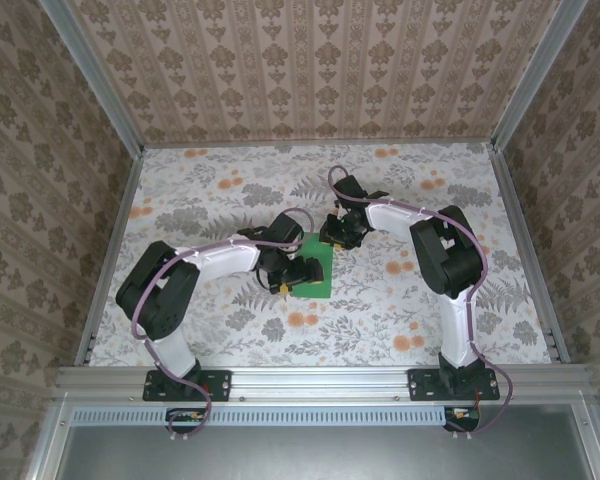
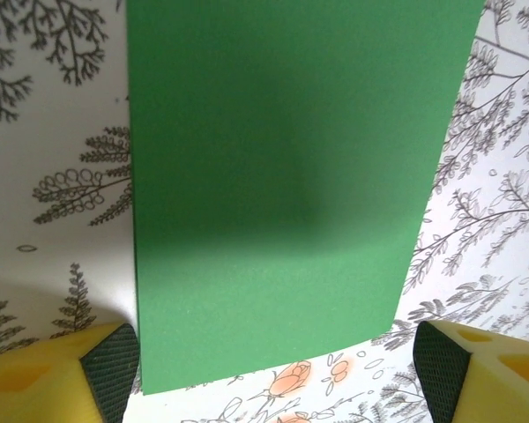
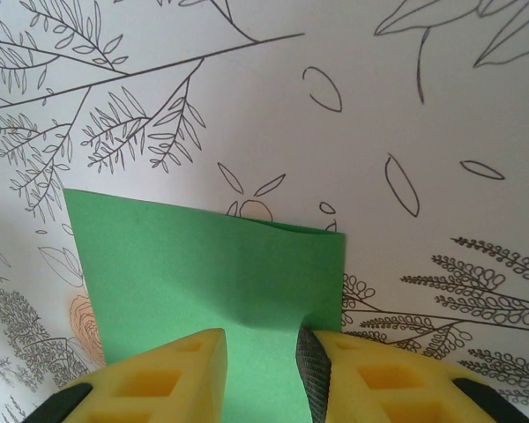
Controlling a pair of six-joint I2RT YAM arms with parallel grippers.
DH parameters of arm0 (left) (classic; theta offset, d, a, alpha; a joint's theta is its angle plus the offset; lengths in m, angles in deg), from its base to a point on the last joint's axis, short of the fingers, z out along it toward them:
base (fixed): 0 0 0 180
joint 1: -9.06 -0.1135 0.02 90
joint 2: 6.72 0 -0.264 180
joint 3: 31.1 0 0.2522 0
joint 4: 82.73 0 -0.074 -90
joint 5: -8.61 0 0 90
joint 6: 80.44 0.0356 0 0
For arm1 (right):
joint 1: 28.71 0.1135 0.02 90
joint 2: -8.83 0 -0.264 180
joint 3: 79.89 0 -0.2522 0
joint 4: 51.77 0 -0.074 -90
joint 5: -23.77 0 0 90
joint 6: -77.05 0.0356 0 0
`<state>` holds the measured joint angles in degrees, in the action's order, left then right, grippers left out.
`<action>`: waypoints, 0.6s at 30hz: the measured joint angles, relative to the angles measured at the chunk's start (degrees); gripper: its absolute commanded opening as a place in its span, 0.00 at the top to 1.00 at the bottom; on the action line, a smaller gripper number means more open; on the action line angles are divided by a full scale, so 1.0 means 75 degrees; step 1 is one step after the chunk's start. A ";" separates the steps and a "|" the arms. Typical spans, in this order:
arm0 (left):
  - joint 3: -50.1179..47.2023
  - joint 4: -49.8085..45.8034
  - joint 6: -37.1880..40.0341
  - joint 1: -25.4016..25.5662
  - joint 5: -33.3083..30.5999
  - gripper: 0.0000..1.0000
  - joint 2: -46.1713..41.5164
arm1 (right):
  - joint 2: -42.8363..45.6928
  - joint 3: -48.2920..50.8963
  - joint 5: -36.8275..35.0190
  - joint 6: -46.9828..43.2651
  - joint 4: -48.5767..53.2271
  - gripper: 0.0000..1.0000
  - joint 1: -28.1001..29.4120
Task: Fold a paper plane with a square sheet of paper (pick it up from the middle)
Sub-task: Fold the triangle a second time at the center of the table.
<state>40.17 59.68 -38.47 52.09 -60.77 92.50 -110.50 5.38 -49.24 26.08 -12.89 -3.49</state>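
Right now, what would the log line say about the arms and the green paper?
paper: thin bright green paper sheet lying on floral table | left gripper: wide open, straddling it | right gripper: narrowly open over its edge

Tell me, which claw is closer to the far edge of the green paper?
Right. The right claw sits at the far edge of the paper; the left claw hangs open over its near part.

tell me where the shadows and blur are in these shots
left wrist view: a soft dark shadow sits across the middle of the green paper, and the left fingertips in the bottom corners look out of focus; right wrist view: the paper's edge and the table print are sharp, the right fingertips slightly soft; top external view: even, diffuse light, no glare
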 measured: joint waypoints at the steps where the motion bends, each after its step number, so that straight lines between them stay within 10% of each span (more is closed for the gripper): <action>1: 0.0000 -0.0006 0.0000 0.0029 -0.0058 0.14 -0.0009 | 0.0000 0.0000 0.0000 0.0000 0.0000 0.66 -0.0003; 18: -0.0423 0.0353 -0.0356 -0.0052 0.0134 0.19 -0.0303 | -0.0003 0.0000 0.0029 0.0000 0.0000 0.66 -0.0015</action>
<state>37.00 62.32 -41.14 51.69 -59.76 90.23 -110.52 5.38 -49.02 26.08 -12.89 -3.60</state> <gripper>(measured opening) 0.817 0.337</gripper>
